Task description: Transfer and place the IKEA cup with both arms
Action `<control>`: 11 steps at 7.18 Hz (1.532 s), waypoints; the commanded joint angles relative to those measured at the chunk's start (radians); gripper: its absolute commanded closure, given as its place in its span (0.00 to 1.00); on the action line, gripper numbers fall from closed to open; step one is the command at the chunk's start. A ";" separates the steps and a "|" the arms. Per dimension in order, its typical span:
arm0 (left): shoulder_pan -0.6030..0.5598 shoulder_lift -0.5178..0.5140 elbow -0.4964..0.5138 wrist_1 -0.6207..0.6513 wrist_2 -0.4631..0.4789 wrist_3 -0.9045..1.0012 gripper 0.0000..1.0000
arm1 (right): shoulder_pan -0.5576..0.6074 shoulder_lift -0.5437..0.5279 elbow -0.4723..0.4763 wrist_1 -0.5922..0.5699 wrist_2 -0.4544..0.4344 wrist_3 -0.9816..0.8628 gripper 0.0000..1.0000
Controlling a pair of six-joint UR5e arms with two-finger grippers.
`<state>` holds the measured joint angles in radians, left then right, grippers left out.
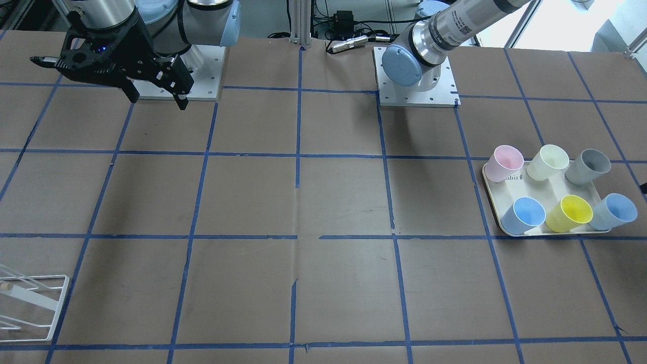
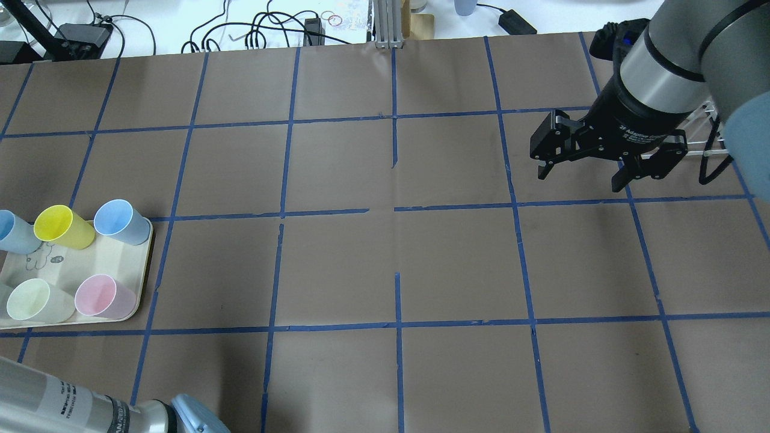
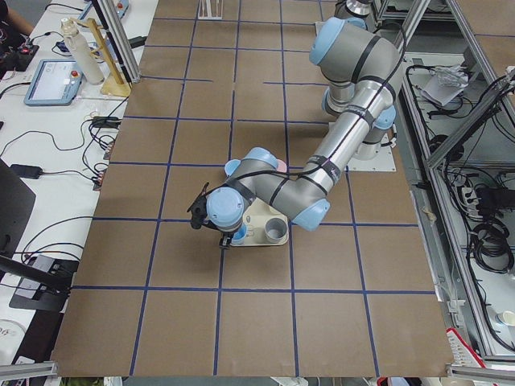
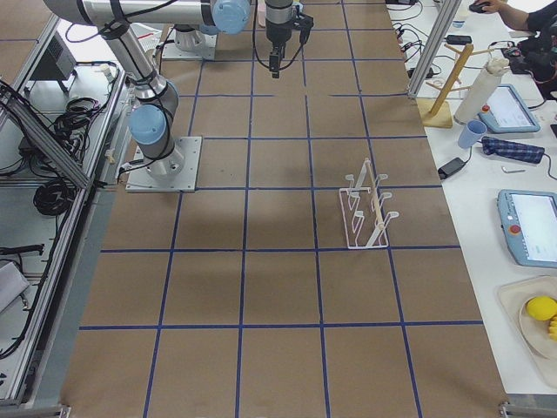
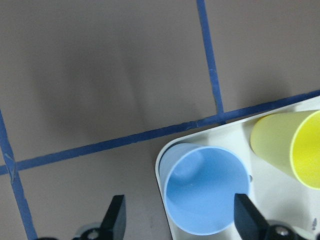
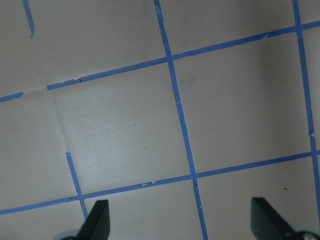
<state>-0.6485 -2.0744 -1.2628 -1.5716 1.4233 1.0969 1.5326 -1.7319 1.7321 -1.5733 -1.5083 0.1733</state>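
Showing brown-papered table gridded with blue tape, carrying tray, wire rack; left gripper, right gripper jaws standing spread.

Robotics lab, tape-gridded table, trailing cables

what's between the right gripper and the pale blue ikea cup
Overhead view: the yellow cup and deeper blue cup next to the IKEA cup, then bare taped table up to the right gripper.

Front and overhead cams look down on the brown paper table from opposite sides — both share the flat cream plastic tray. Side cams at each end — wrist cams v. close.
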 commanded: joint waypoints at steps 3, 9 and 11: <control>-0.410 0.189 0.023 -0.194 0.081 -0.584 0.00 | -0.002 0.000 0.000 0.036 -0.032 0.008 0.00; -0.945 0.445 -0.116 -0.248 0.155 -1.180 0.00 | 0.000 -0.002 -0.002 0.035 -0.030 0.008 0.00; -0.918 0.508 -0.228 -0.122 0.155 -1.121 0.01 | 0.001 -0.002 0.000 0.029 -0.029 0.008 0.00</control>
<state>-1.5759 -1.6110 -1.4183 -1.7487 1.5800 -0.0505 1.5335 -1.7333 1.7312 -1.5410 -1.5382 0.1809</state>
